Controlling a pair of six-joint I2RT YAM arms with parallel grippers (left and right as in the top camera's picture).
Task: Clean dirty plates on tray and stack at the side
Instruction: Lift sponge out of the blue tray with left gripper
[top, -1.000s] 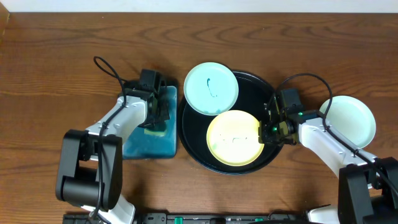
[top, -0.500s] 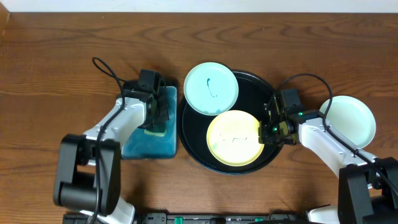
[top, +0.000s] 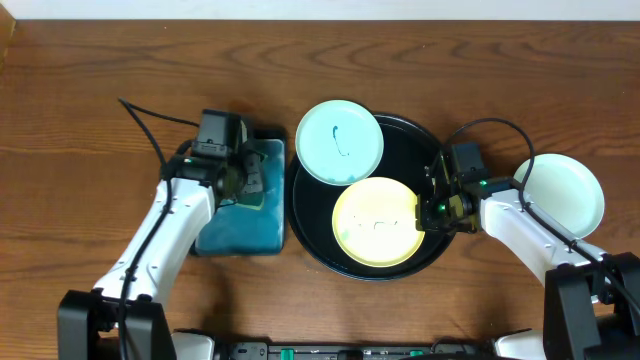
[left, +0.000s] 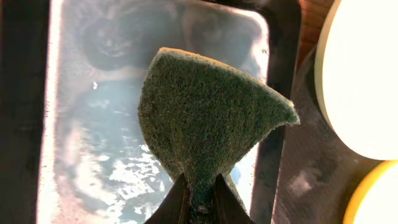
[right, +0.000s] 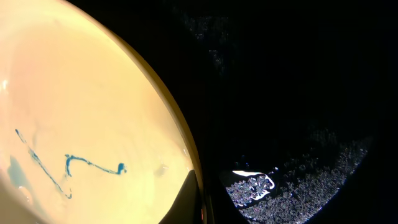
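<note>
1. L gripper (left: 200, 202) is hanging over the basin (top: 240, 235) at left, jaws pinched nearly closed on a green scrub pad (left: 205, 118). The pad is fanning out above blue-green water.
2. Tray (top: 410, 150) is sitting mid-table, just right of the basin.
3. Mint plate (top: 339, 141) w/ teal smear is resting on tray's far-left rim, overhanging it.
4. Yellow plate (top: 375, 221) is lying in tray's near half, w/ a thin blue squiggle on it.
5. R gripper (top: 428, 212) is clamping yellow plate's right edge, jaws closed tight.
6. 2nd mint plate (top: 570, 190) is sitting on the table (top: 100, 80), right of tray, apart from it.
</note>
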